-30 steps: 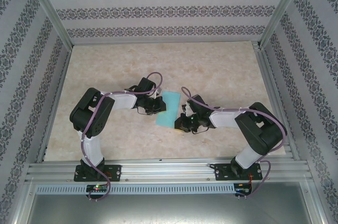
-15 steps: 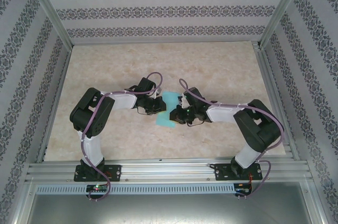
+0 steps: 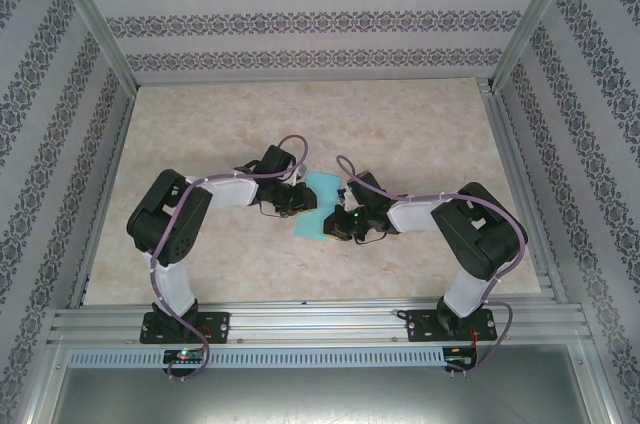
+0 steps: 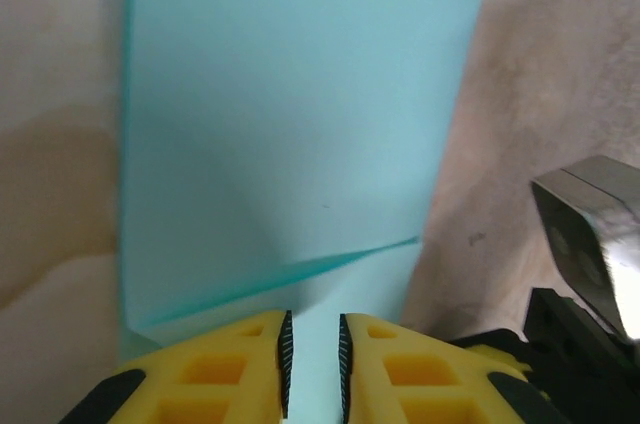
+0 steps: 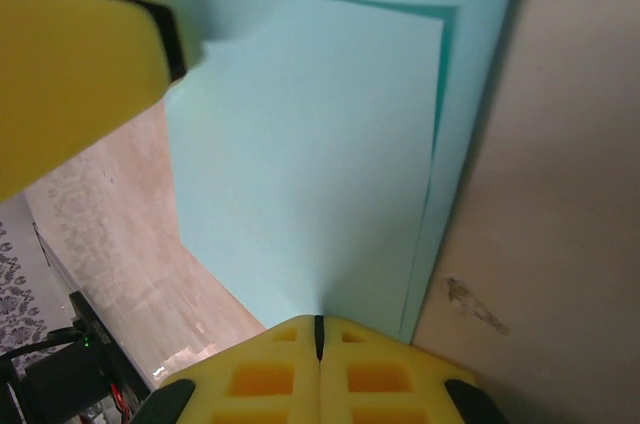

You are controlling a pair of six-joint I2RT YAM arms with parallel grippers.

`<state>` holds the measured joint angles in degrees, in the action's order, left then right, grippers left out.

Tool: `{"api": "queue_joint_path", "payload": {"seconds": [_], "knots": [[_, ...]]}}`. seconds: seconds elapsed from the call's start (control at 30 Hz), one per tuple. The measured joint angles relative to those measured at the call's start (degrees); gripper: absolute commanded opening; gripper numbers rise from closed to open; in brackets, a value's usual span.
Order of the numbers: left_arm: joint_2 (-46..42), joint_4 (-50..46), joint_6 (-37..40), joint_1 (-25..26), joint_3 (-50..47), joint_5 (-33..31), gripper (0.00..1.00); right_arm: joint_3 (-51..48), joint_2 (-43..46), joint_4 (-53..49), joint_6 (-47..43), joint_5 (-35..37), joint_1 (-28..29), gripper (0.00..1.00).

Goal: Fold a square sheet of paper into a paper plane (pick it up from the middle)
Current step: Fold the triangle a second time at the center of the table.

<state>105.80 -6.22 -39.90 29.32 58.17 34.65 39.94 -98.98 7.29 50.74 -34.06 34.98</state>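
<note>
The square sheet of paper [image 3: 319,202] is turquoise and lies folded over in a long strip at mid-table, between the two grippers. In the left wrist view the sheet [image 4: 290,114] shows a slanted folded edge just ahead of my left gripper [image 4: 312,329], whose jaws stand a narrow gap apart with paper showing through the gap. My left gripper [image 3: 303,202] sits at the strip's left side. My right gripper [image 3: 336,223] is at its right near edge. In the right wrist view the jaws of the right gripper [image 5: 319,322] are pressed together on the upper layer of the sheet [image 5: 310,144].
The marble-patterned table [image 3: 420,134] stretches bare behind and beside the paper. Patterned walls and metal frame rails [image 3: 300,322] bound it. A yellow finger of the left gripper [image 5: 70,74] reaches into the right wrist view.
The right gripper moved left onto the paper's right edge and closed on it. The left jaws parted slightly. The left arm barely moved.
</note>
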Motion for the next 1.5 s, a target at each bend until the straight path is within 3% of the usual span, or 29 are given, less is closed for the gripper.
{"api": "queue_joint_path", "payload": {"seconds": [0.2, 0.6, 0.97, 1.17, 1.5], "knots": [[-2.69, 1.84, -1.57, 3.21, -2.43, -0.31, 0.17, 0.02, 0.00, -0.11, -0.04, 0.02, 0.00, 0.06], [-0.96, 7.15, -4.96, 3.85, -7.06, 0.90, 0.18, 0.04, -0.02, -0.15, -0.09, 0.04, 0.00, 0.05], [-0.98, 1.92, -4.90, 4.52, -4.33, -4.13, 0.15, 0.33, -0.04, -0.79, -1.01, 0.11, 0.00, 0.04], [-0.94, 0.83, -4.92, 3.08, -3.41, -5.77, 0.16, 0.68, -0.09, -1.49, -1.62, 0.13, 0.00, 0.04], [-0.61, 0.57, -4.87, -4.15, -2.58, -5.86, 0.19, 0.81, -0.09, -1.79, -1.64, 0.13, 0.00, 0.04]]}}
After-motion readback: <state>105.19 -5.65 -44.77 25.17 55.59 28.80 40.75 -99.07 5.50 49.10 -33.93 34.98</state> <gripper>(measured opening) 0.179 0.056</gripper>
